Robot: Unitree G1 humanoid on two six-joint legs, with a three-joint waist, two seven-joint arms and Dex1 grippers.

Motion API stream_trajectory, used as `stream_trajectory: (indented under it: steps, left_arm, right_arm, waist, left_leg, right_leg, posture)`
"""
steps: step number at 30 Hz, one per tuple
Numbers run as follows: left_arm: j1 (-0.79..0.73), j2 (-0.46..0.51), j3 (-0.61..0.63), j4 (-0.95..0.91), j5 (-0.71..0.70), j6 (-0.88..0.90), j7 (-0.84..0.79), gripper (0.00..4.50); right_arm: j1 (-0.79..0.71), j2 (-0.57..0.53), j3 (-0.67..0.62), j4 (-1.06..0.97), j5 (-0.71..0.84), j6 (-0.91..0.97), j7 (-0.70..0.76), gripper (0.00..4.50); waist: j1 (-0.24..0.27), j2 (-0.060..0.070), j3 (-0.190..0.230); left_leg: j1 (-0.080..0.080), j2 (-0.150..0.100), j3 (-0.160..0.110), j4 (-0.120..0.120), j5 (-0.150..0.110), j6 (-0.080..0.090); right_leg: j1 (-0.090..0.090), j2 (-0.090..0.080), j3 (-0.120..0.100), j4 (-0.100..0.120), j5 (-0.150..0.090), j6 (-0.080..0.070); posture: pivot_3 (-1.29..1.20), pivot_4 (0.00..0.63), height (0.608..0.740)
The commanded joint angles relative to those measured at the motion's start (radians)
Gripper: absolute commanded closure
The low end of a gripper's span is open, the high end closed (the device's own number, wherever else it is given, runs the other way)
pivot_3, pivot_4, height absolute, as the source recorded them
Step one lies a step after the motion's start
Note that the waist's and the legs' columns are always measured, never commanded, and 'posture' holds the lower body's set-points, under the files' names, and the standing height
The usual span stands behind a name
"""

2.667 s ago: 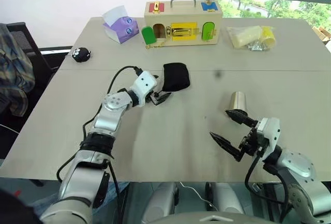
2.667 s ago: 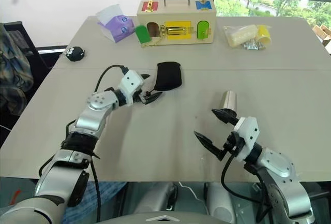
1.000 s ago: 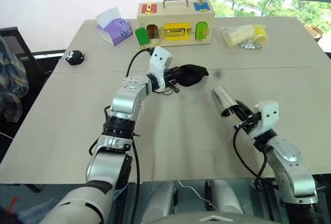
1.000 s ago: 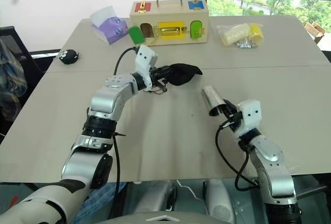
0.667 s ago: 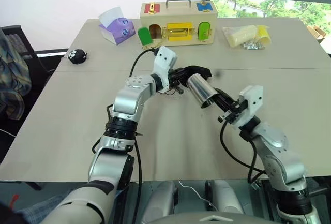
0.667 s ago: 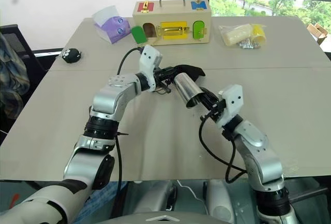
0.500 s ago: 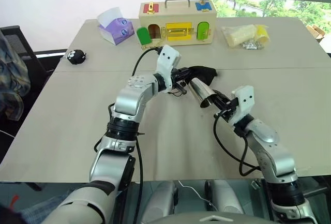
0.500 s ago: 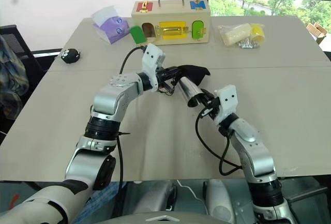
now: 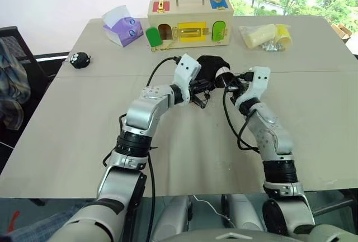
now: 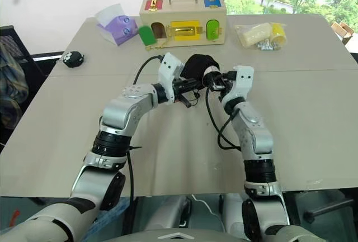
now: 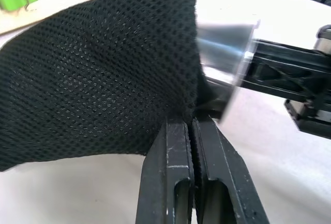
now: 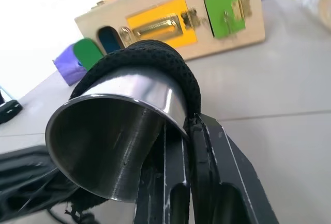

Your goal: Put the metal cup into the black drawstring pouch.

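Right wrist view gives me the clearest read: the metal cup [image 12: 116, 136] is already partway inside the black drawstring pouch [image 12: 155, 61], its mesh rim stretched over the cup's closed end while the open mouth still sticks out toward me. My right gripper [image 12: 178, 131] is pinched narrow on the cup's rim. My left gripper [image 11: 192, 125] is clamped tight on the pouch's edge, holding the opening up above the desk [image 9: 184, 152] (both arms meet mid-desk, in front of the wooden latch box [image 9: 189, 14]). I'd judge the insertion roughly half done, though the mesh hides how deep the base sits. What's left: push the cup fully in, release it, and let the pouch go.
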Motion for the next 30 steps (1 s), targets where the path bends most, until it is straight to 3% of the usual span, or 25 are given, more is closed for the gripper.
stream_trajectory:
  steps: [1, 8, 13, 16, 24, 28, 30]
  left_arm:
    - [-0.004, -0.036, -0.013, -0.091, -0.05, 0.002, -0.01, 4.5]
    - [-0.018, -0.086, 0.006, -0.104, -0.086, 0.023, 0.012, 4.5]
    - [-0.003, -0.085, -0.008, -0.111, -0.082, 0.02, 0.012, 4.5]
    - [-0.004, -0.081, 0.022, -0.088, -0.08, 0.01, 0.028, 4.5]
    - [-0.04, -0.075, 0.102, -0.021, -0.108, -0.026, 0.079, 4.5]
    - [-0.039, -0.075, 0.111, -0.023, -0.13, -0.024, 0.096, 4.5]
    - [-0.037, -0.079, 0.115, -0.025, -0.137, -0.021, 0.104, 4.5]
  right_arm:
    - [-0.054, -0.037, 0.085, 0.056, -0.118, 0.025, -0.034, 4.44]
    - [-0.099, -0.092, 0.192, 0.037, -0.245, 0.105, -0.024, 4.44]
    - [-0.14, 0.057, 0.02, -0.018, -0.081, 0.17, -0.082, 4.44]
    - [-0.134, 0.097, -0.036, -0.104, 0.037, 0.203, -0.027, 4.44]
    - [-0.031, -0.014, 0.004, -0.235, 0.133, 0.297, 0.126, 4.44]
    - [-0.03, -0.038, 0.004, -0.24, 0.137, 0.3, 0.134, 2.99]
    - [-0.025, -0.047, 0.009, -0.24, 0.121, 0.289, 0.127, 1.95]
  waist:
    - [0.001, 0.0, 0.0]
    - [-0.018, 0.0, 0.0]
    - [-0.028, 0.0, 0.0]
    - [-0.024, 0.0, 0.0]
    - [-0.02, 0.0, 0.0]
    - [-0.034, 0.0, 0.0]
    - [-0.032, 0.0, 0.0]
  left_leg:
    - [-0.001, 0.0, 0.0, 0.0, 0.0, 0.0]
    - [-0.008, 0.0, 0.002, 0.003, 0.0, 0.0]
    - [-0.008, 0.0, 0.002, 0.003, 0.0, -0.001]
    - [-0.008, 0.0, 0.002, 0.003, 0.001, -0.001]
    - [-0.008, -0.002, 0.001, 0.004, 0.001, -0.001]
    - [-0.007, 0.0, 0.003, 0.003, 0.001, -0.001]
    - [-0.006, 0.0, 0.002, 0.002, 0.001, -0.001]
  right_leg:
    - [-0.001, 0.0, 0.0, 0.0, 0.0, 0.0]
    - [-0.009, -0.001, 0.002, 0.005, 0.0, 0.0]
    - [-0.011, -0.003, 0.003, 0.007, 0.0, 0.0]
    - [-0.011, -0.003, 0.003, 0.007, 0.0, 0.0]
    - [-0.01, -0.002, 0.002, 0.007, 0.0, 0.0]
    - [-0.011, -0.002, 0.005, 0.009, 0.0, 0.0]
    - [-0.011, -0.002, 0.005, 0.011, 0.0, 0.0]
  posture:
    - [0.0, 0.15, 0.71]
    - [0.0, 0.15, 0.71]
    - [0.0, 0.15, 0.71]
    - [0.0, 0.15, 0.71]
    - [0.0, 0.15, 0.71]
    - [0.0, 0.15, 0.71]
    - [0.0, 0.15, 0.71]
